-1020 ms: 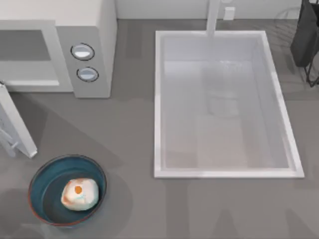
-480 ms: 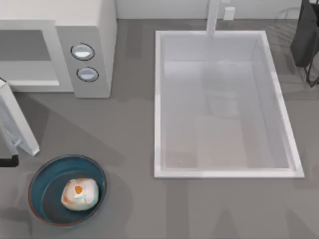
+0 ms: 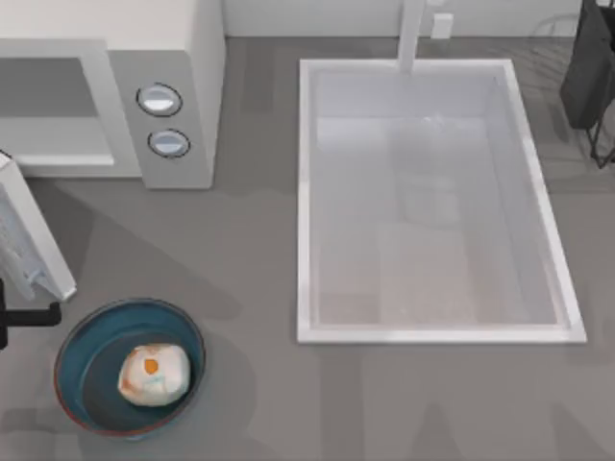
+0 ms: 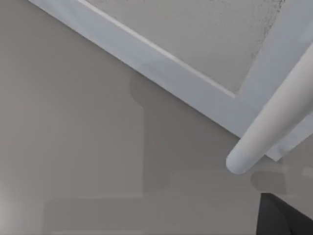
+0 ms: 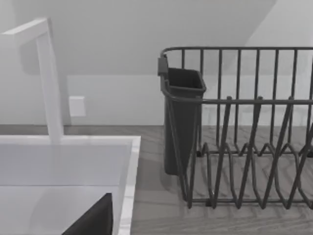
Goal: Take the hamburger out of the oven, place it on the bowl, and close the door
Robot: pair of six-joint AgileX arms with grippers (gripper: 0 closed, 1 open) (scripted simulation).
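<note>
While the oven [image 3: 106,96] sits at the table's [image 3: 250,259] far left corner with its cavity uncovered, its door [image 3: 29,235] stands swung out toward the near side, hinged at the left. Two round knobs [image 3: 160,100] sit on its right panel. Just beyond the door's free end, a dark piece of the left gripper [image 3: 24,317] pokes in from the left edge; fingers apart or together, cannot tell. Bowl [image 3: 86,384] near the front left corner, hamburger [image 3: 154,373] resting inside it. Large white sink [image 3: 437,202] fills the right half.

Left wrist view: door [image 4: 195,73] seen close, frame and speckled window, with its rounded white handle [image 4: 269,132] standing off it, above grey table [image 4: 73,147].

Right wrist view: sink [image 5: 63,166] corner, white faucet [image 5: 49,78], dark wire dish rack [image 5: 244,132] with a cup holder. Right arm parked at the far right.
</note>
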